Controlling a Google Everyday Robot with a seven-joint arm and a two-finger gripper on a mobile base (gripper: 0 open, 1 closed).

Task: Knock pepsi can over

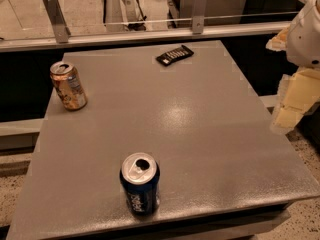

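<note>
Upright near the front edge of the table (200,134), the pepsi can (140,184), untouched. Off the right edge, well apart, the gripper (292,101), open. Farther back, a gold-tan can (68,85) at left and a flat black object (174,55). Approach stage, seemingly; next, a reach across, then a sideways shove high on the can.
</note>
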